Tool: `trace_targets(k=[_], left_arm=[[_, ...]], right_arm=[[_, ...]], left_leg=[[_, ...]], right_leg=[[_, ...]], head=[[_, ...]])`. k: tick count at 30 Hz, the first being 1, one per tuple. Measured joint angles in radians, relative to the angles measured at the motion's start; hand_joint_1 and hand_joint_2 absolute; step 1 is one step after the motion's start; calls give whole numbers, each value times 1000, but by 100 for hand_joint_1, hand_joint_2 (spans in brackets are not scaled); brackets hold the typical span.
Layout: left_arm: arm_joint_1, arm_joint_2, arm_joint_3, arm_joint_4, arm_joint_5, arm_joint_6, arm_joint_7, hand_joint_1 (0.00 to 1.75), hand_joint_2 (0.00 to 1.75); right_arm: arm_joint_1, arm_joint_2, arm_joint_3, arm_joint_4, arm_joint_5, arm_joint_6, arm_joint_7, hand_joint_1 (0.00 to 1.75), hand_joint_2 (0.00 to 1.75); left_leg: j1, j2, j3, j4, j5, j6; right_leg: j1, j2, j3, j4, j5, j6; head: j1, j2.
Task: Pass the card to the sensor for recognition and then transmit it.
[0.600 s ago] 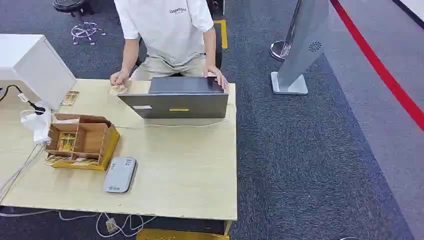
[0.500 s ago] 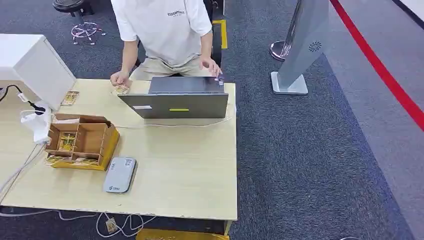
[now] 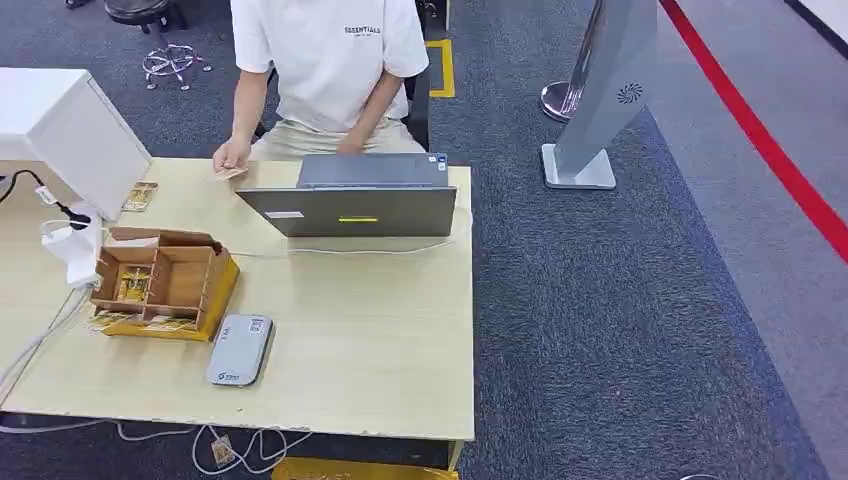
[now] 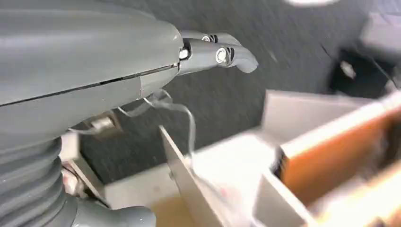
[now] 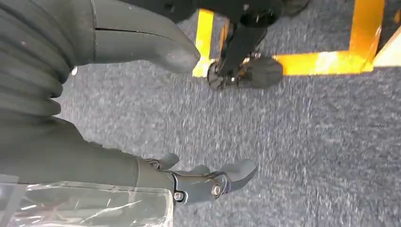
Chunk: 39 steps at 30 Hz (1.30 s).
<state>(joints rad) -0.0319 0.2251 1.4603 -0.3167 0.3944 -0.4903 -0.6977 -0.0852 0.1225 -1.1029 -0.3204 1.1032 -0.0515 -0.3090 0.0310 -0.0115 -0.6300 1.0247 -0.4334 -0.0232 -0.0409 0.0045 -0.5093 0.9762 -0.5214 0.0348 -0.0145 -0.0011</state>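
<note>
Dark grey carpet all round, a red stripe running off to the right, and a pale wooden tabletop (image 3: 380, 340) in front of the robot. On it: a wooden card box (image 3: 160, 283) with compartments, cards showing inside, and just beside it toward the robot a flat grey sensor (image 3: 240, 349). Farther back, an open laptop (image 3: 352, 195), and behind that a seated person (image 3: 325, 70) whose hand pinches a card (image 3: 230, 173) at the far edge. Another card (image 3: 140, 196) lies by the white cabinet (image 3: 60, 130).

Neither robot arm is over the tabletop yet, so I'd call this the very start: no card picked, nothing presented to the sensor. Next up, by my reading, is a reach for the card in the seated person's hand, and that will demand a careful pinch.

Now the wrist cameras earn their keep. The left hand (image 4: 208, 49) hangs with fingers loosely apart and nothing in it, close above blurred pale and orange-brown edges; I can't say what they are. The right hand (image 5: 198, 182) dangles over carpet, fingers gently curved and apart, empty, with a yellow frame (image 5: 312, 61) and a dark caster (image 5: 246, 71) beyond.
</note>
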Motion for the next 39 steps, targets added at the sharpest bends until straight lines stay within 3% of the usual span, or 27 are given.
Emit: trace_targets(k=[3, 11, 14, 22, 31, 33, 34, 36, 37, 39], left_arm=[[-10, -9, 8, -95, -85, -68, -3, 0, 175], [-43, -22, 60, -333, -167, -130, -3, 0, 175], [-48, -60, 66, -438, -186, -184, -3, 0, 175], [-55, -106, 67, -554, -191, -194, -3, 0, 175], [-59, -192, 67, -771, -293, -303, -3, 0, 175], [-58, -220, 53, -837, -343, -265, -3, 0, 175], [-60, -230, 34, -890, -401, -207, 9, 0, 175], [-120, -232, -33, -1015, -588, -63, 104, 0, 175], [-195, -197, -88, -1046, -737, 48, 158, 0, 175], [-300, -142, -163, -1040, -887, 164, 185, 0, 175]], right_arm=[[0, 14, -23, -1, 1, 1, -14, 0, 175], [0, 33, -79, -13, -5, 0, -8, 0, 175], [0, 36, -95, -13, -5, 0, -8, 0, 175], [0, 41, -111, -13, -5, 0, -8, 0, 175], [-3, 42, -120, -10, 5, 1, -13, 0, 175], [-6, 42, -120, -5, 26, 1, -7, 0, 175], [-10, 42, -116, 0, 47, 1, 3, 0, 175], [-30, 42, -96, 9, 89, 5, 34, 0, 175], [-47, 44, -79, 15, 114, 16, 54, 0, 175], [-70, 47, -58, 22, 136, 24, 74, 0, 175]], left_leg=[[0, 0, 0, 0, 0, 0], [0, 0, 0, 0, 0, 0], [0, 0, 0, 0, 0, 0], [0, 0, 0, 0, 0, 0], [0, 0, 0, 0, 0, 0], [-1, 0, 0, 0, 0, 0], [0, 0, 0, 1, 1, 0], [3, -2, 0, 2, 7, 1], [5, -7, -4, 2, 11, 0], [10, -11, -7, 2, 16, -4]], right_leg=[[0, 0, 0, 0, 0, 0], [0, 1, 0, 0, 0, 0], [0, 1, 0, 0, 0, 0], [0, 1, 0, 0, 0, 0], [0, 1, 0, 0, 0, 0], [-1, 1, -1, 0, 0, 0], [0, 1, -2, 0, 1, -1], [0, -3, -8, -1, 4, -1], [1, -9, -10, 0, 7, -3], [5, -12, -15, 1, 9, -7]], head=[[0, 0], [1, 0], [1, 0], [1, 0], [2, 0], [1, 0], [0, 0], [1, 0], [3, 0], [1, 0]])
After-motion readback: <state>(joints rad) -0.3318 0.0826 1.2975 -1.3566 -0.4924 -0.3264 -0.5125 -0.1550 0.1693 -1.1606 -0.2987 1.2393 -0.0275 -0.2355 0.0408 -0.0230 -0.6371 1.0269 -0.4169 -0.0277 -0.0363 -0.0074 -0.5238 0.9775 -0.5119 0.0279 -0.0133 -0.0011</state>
